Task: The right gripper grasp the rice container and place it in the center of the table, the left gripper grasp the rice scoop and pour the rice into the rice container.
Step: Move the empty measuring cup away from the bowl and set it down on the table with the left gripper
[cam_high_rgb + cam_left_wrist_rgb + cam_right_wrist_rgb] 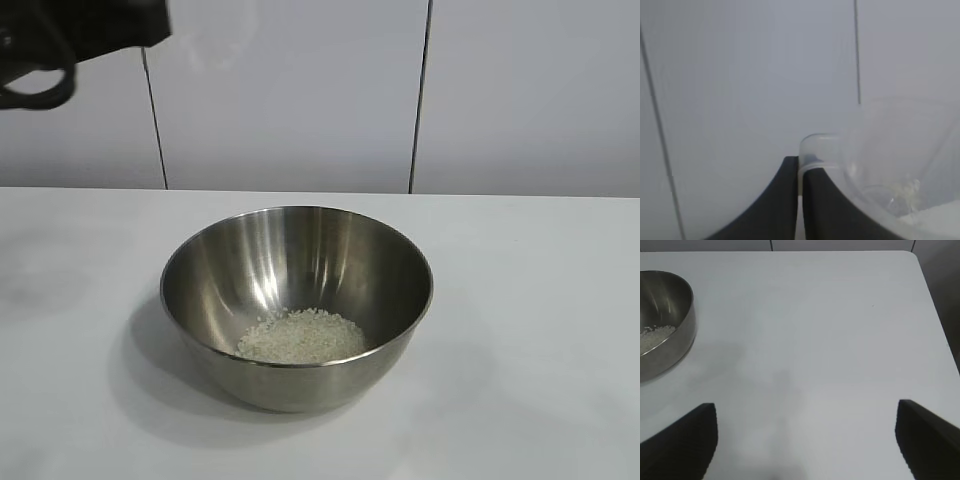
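The steel rice container (296, 300) stands on the white table (540, 330) near its middle, with a heap of white rice (302, 338) in its bottom. It also shows in the right wrist view (662, 322). My left gripper (800, 165) is shut on the tab handle of the clear rice scoop (895, 165), held high at the exterior view's top left corner. A few grains cling inside the scoop (907, 190). My right gripper (807, 412) is open and empty above bare table, to one side of the container.
A white panelled wall (300, 90) runs behind the table. The table's edge and rounded corner (912, 255) show in the right wrist view. Part of the left arm (60, 40) is at the exterior view's top left.
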Action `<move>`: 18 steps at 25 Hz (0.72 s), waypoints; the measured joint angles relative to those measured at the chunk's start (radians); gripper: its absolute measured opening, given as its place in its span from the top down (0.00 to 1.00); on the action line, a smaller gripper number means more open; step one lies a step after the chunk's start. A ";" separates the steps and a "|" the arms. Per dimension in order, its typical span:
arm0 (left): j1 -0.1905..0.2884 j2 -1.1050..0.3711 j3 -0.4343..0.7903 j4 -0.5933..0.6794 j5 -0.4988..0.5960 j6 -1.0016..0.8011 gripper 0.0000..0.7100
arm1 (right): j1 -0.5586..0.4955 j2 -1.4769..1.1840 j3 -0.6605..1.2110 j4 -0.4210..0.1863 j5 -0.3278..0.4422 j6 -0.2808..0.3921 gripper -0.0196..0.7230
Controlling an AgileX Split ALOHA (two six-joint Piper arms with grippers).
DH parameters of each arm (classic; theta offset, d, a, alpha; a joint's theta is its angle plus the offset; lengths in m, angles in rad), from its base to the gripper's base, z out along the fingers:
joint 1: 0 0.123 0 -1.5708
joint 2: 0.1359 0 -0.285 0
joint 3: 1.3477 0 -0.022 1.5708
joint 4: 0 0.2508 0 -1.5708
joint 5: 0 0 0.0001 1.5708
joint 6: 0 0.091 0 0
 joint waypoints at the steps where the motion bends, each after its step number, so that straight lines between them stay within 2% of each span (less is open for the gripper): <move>1: 0.019 0.019 0.013 0.015 0.000 -0.007 0.98 | 0.000 0.000 0.000 0.000 0.001 0.000 0.08; 4: 0.048 0.130 0.023 0.094 -0.002 -0.034 0.98 | 0.000 0.000 0.000 0.000 0.001 0.000 0.08; 10: 0.049 0.353 -0.018 0.124 -0.001 -0.039 0.98 | 0.000 0.000 0.000 0.000 0.001 0.000 0.08; 18: 0.049 0.451 -0.107 0.124 -0.002 -0.041 0.98 | 0.000 0.000 0.000 0.000 0.001 0.000 0.08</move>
